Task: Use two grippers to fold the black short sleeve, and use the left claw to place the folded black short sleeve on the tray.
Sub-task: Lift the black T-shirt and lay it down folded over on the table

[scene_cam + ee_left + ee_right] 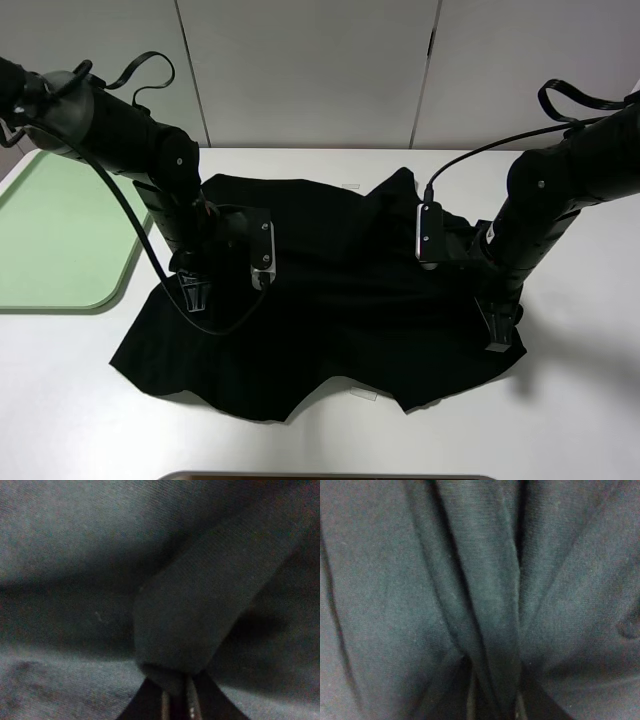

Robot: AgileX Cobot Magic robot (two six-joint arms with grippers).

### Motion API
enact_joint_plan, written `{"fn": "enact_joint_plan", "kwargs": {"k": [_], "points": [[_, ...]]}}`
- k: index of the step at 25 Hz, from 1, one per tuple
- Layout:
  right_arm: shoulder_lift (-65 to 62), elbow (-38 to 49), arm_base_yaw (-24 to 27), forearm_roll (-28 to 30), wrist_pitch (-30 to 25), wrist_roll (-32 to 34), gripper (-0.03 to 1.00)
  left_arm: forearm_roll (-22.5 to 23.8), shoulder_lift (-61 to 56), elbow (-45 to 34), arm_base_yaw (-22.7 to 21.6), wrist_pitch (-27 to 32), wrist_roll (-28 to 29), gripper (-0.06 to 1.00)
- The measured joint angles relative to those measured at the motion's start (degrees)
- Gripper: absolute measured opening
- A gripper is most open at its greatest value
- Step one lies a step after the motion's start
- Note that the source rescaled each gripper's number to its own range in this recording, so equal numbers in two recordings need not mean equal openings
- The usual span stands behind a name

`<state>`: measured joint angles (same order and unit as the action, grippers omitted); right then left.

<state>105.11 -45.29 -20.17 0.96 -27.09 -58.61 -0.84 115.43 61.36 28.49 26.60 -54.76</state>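
Note:
The black short sleeve (340,300) lies spread and rumpled across the white table. My left gripper (195,296) holds its left edge, near a sleeve. In the left wrist view this gripper (177,702) is shut on a raised fold of the cloth (200,605). My right gripper (498,332) holds the shirt's right edge. The right wrist view shows a ridge of fabric (485,605) running down into the shut jaws of the right gripper (492,707). The pale green tray (60,230) sits at the table's left, apart from the shirt.
Small pale tape scraps lie on the table by the shirt's front hem (362,394) and its back edge (350,186). White wall panels stand behind the table. A dark strip (330,476) shows at the front edge.

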Motion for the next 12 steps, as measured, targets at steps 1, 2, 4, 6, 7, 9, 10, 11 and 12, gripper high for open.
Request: {"fn": "enact_joint_plan", "kwargs": {"k": [1, 2, 4, 6, 7, 9, 10, 11, 12], "points": [[0.0, 0.0, 0.0, 0.0, 0.14, 0.0, 0.0, 0.0, 0.0, 0.0, 0.0, -0.12, -0.05, 0.0], [0.0, 0.0, 0.0, 0.0, 0.27, 0.0, 0.0, 0.0, 0.0, 0.0, 0.0, -0.23, -0.05, 0.0], [0.0, 0.0, 0.0, 0.0, 0.71, 0.0, 0.0, 0.0, 0.0, 0.0, 0.0, -0.49, -0.11, 0.0], [0.0, 0.0, 0.0, 0.0, 0.71, 0.0, 0.0, 0.0, 0.0, 0.0, 0.0, -0.49, -0.16, 0.0], [0.0, 0.0, 0.0, 0.0, 0.71, 0.0, 0.0, 0.0, -0.17, 0.0, 0.0, -0.49, -0.16, 0.0], [-0.13, 0.0, 0.0, 0.0, 0.71, 0.0, 0.0, 0.0, -0.85, 0.0, 0.0, -0.49, -0.16, 0.0], [-0.3, 0.0, 0.0, 0.0, 0.76, 0.0, 0.0, 0.0, -1.61, 0.0, 0.0, -0.49, -0.16, 0.0], [-0.61, 0.0, 0.0, 0.0, 0.75, 0.0, 0.0, 0.0, -2.13, 0.0, 0.0, -0.49, -0.16, 0.0], [-1.15, 0.0, 0.0, 0.0, 0.75, 0.0, 0.0, 0.0, -2.72, 0.16, 0.0, -0.49, -0.16, 0.0]]}}
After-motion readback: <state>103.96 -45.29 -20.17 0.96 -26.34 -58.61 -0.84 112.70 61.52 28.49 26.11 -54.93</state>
